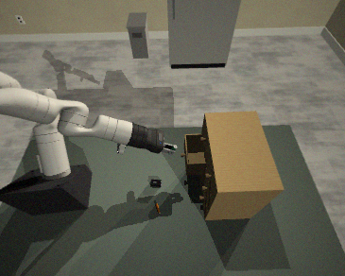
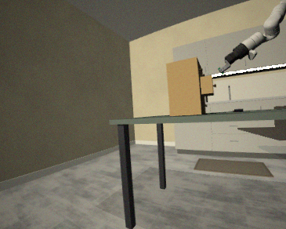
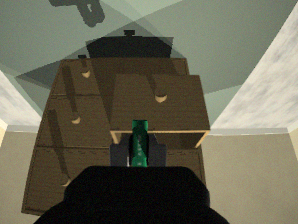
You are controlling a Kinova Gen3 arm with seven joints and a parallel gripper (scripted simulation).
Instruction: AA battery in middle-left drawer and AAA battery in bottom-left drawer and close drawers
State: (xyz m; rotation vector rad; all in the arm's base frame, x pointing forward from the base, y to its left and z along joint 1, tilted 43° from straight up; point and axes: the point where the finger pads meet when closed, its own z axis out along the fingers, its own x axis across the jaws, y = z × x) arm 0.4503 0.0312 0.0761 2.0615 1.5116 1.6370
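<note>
My gripper (image 1: 170,147) (image 2: 222,70) (image 3: 139,144) is shut on a green battery (image 3: 140,131), by its thickness the AA. The battery's free end points beyond the fingertips. The wooden chest (image 1: 234,146) (image 2: 184,88) (image 3: 72,137) stands upright. Its left drawer of the middle row (image 1: 196,158) (image 2: 207,85) (image 3: 177,115) is pulled partly out and looks level. In the exterior view the gripper is higher than this drawer and just outside its front. A small orange-and-dark piece (image 1: 157,207), perhaps the AAA battery, lies on the table. The open drawer's floor is hidden.
A small black block (image 1: 155,182) (image 2: 238,110) lies on the table (image 1: 116,165) (image 2: 147,120) in front of the chest. Round knobs (image 3: 86,73) (image 3: 76,120) stick out from the other drawers' fronts, which look pushed in. The open drawer juts toward the arm.
</note>
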